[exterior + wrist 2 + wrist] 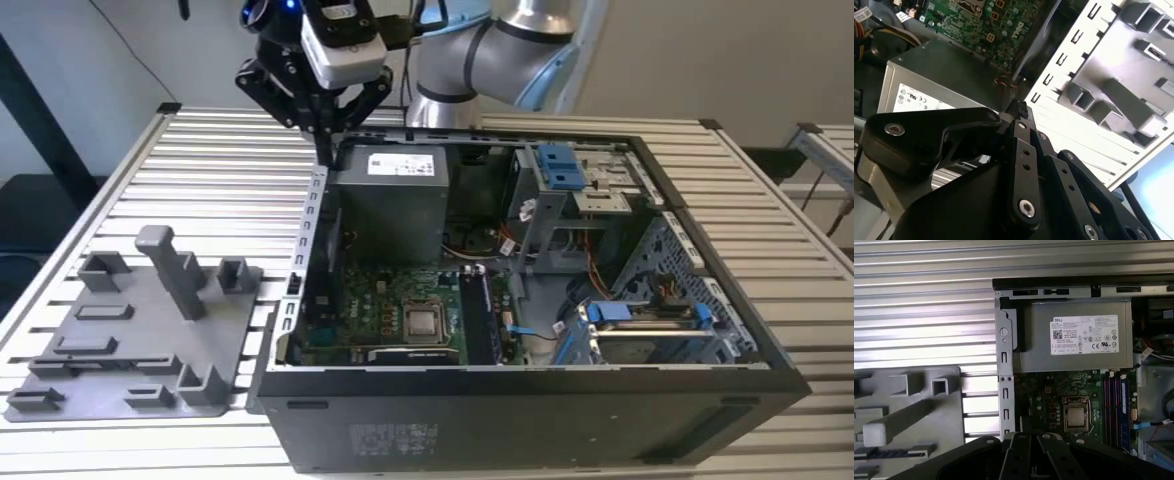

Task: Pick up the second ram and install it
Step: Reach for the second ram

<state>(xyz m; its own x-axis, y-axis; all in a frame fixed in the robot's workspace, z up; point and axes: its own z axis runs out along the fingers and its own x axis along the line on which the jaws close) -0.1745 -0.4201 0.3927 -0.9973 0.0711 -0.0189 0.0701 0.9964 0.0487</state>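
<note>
While the gripper [324, 148] hangs clenched by the computer case [534, 425] rim, grey tray [134, 345] well apart

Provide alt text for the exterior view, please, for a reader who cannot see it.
The robot arm's end effector hangs over the far corner, on the exterior view's left, of an open computer case, beside its grey power supply. The case lies on a slatted metal table beside a grey fixture tray.
</note>
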